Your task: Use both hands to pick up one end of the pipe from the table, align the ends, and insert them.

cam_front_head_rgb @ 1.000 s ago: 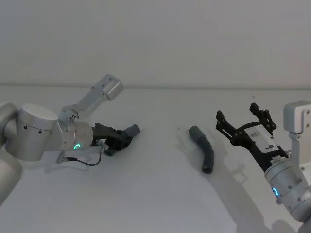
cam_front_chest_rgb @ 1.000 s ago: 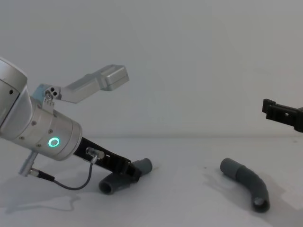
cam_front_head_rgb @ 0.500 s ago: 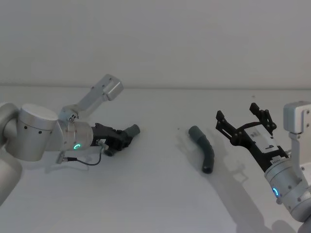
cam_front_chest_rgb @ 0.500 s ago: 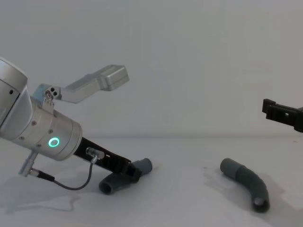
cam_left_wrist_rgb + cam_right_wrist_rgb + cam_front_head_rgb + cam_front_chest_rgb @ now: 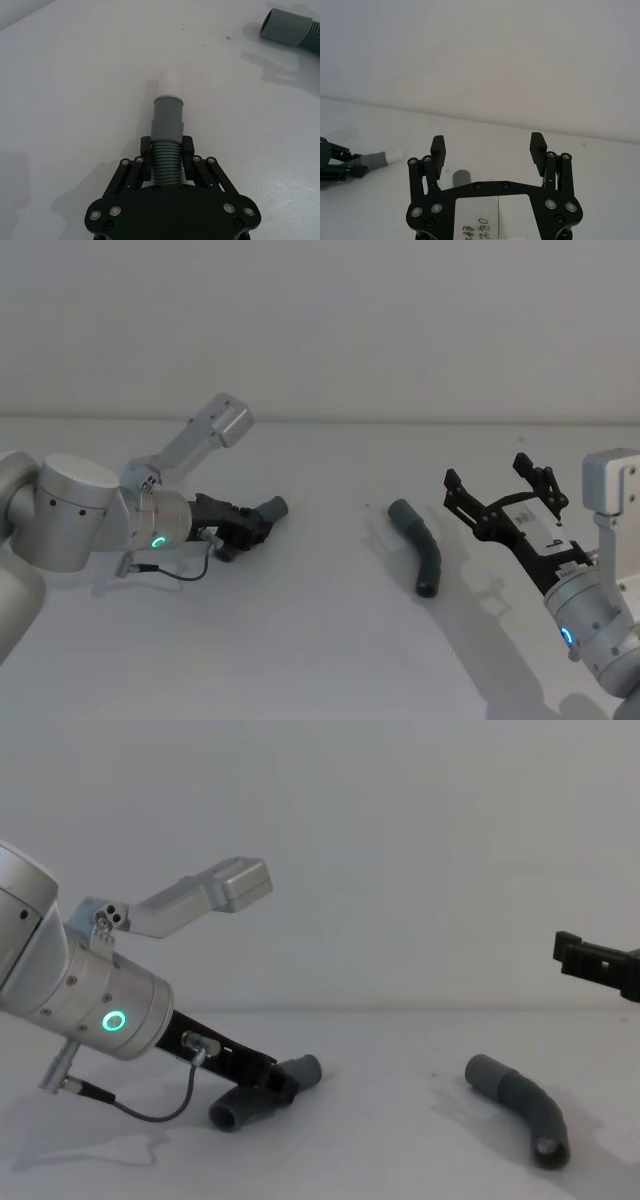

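two short curved dark-grey ribbed hose pieces sit well apart on a plain white matte table (image 5: 320,660). the left black two-finger gripper (image 5: 250,530), on the silver arm with the green glowing ring (image 5: 157,541), is low over the table's left side. its fingers are clamped on the ribbed part of the left hose piece (image 5: 300,1072), just behind its smooth grey collar (image 5: 167,117). the collar is narrow and ends in a white tapered tip (image 5: 170,82) that points away from the gripper toward the table's middle. in the chest view the piece's other end lies at table level, nearer the robot; cannot tell whether the collar end is off the surface. a thin black cable (image 5: 180,574) loops from the left wrist down toward the table. the right hose piece (image 5: 422,552) lies free on the table right of centre. its wider open grey sleeve (image 5: 285,25) is at the far end, turned roughly toward the left piece, and its plain dark end is nearer the robot. the right black two-finger gripper (image 5: 487,472) hangs above the table just right of this piece without touching it, fingers spread wide with nothing between them. in the right wrist view the sleeve end shows beyond those spread fingers.
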